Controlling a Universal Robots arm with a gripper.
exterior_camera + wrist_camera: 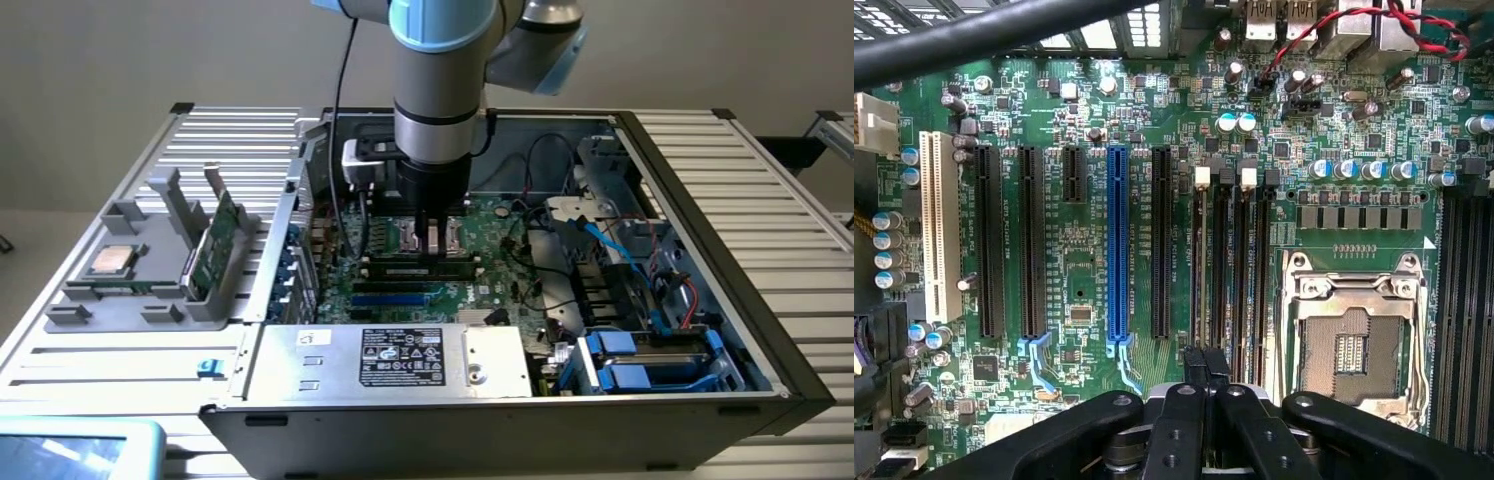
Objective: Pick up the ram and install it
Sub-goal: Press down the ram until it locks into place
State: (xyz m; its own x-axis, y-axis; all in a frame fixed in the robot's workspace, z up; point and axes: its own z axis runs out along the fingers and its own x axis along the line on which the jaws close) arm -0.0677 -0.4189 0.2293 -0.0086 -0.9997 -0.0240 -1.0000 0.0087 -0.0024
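Observation:
The ram (pixel 218 248), a thin green stick, is at the memory slots under my gripper; another green card stands on edge in a grey holder (pixel 160 290) on the table at the exterior view's left, outside the computer case. My gripper (pixel 430 248) points straight down inside the case, over the dark memory slots (pixel 420 266) of the motherboard (pixel 400 292). In the wrist view the gripper (pixel 1204 365) is shut, its black fingertips pressed together with nothing visible between them, close above the row of memory slots (pixel 1232 270). I cannot tell whether the fingertips touch a slot.
An open processor socket (pixel 1351 345) lies beside the slots. A square silver processor chip (pixel 114 260) rests in the holder. The silver power supply (pixel 387 358) lines the case front; blue and black cables (pixel 601 240) and drive bays (pixel 654 360) crowd the exterior view's right.

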